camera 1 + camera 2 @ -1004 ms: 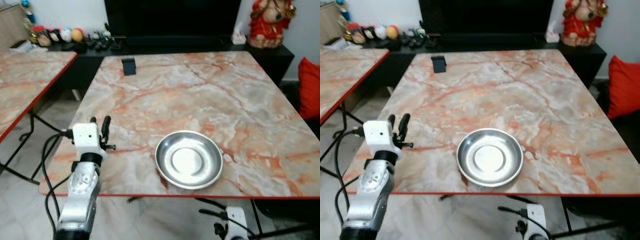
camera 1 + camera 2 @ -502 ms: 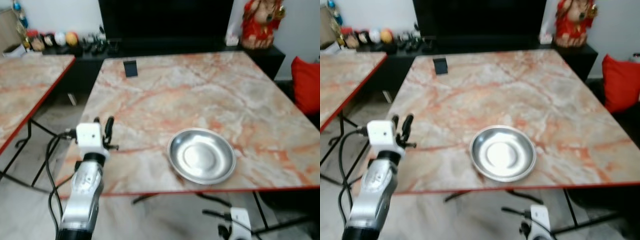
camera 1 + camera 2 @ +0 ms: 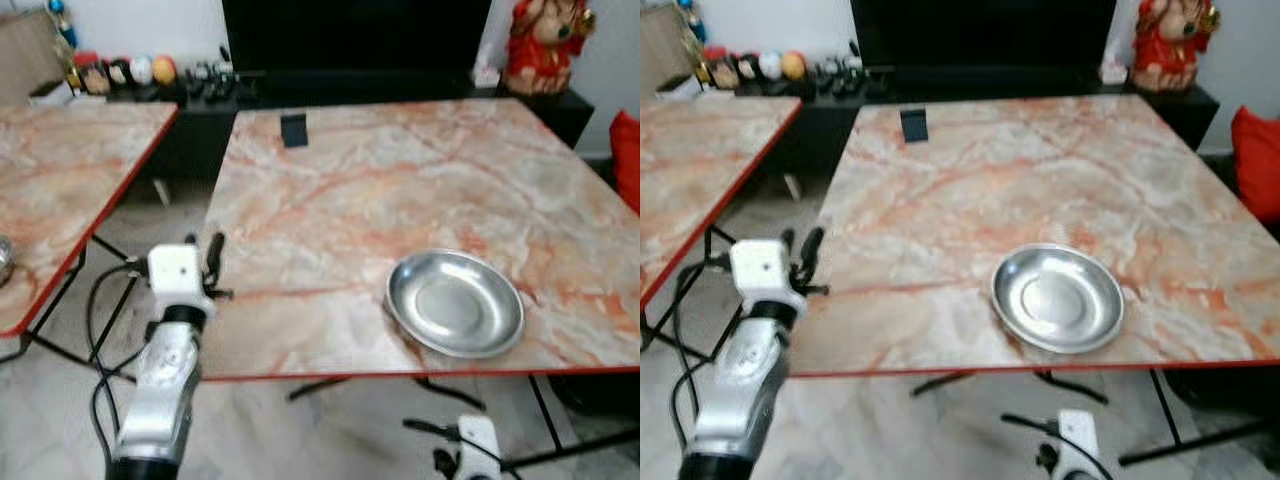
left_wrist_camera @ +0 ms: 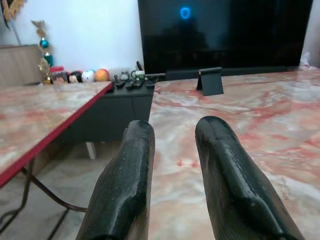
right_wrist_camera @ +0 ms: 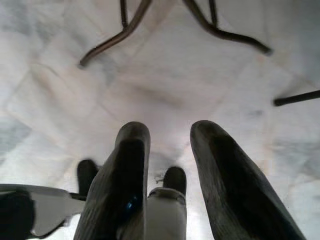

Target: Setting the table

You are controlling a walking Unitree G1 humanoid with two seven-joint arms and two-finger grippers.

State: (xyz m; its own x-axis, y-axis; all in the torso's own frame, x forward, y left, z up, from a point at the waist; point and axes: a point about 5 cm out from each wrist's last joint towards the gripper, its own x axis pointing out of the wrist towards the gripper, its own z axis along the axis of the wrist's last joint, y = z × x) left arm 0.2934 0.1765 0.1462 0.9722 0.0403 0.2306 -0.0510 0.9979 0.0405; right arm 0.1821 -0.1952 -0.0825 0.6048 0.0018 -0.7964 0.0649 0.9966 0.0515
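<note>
Right gripper is hanging idle below the table's near edge, its 2 fingers parted and empty. Left gripper is hovering at the marble table's near left edge, fingers slightly apart, grasping nothing. A steel plate is lying near the middle of the near edge; a small black stand is sitting at the far left edge.

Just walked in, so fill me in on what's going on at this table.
The robot stands at the near edge of a marble-patterned table with nothing in either gripper. A lone steel plate sits near the table's front edge, off to the robot's right. The left gripper is raised at the table's left front corner, jaws slightly apart and empty, pointing across the tabletop toward a small black stand at the far side. The right gripper hangs low below the table edge, jaws open over the floor.
</note>
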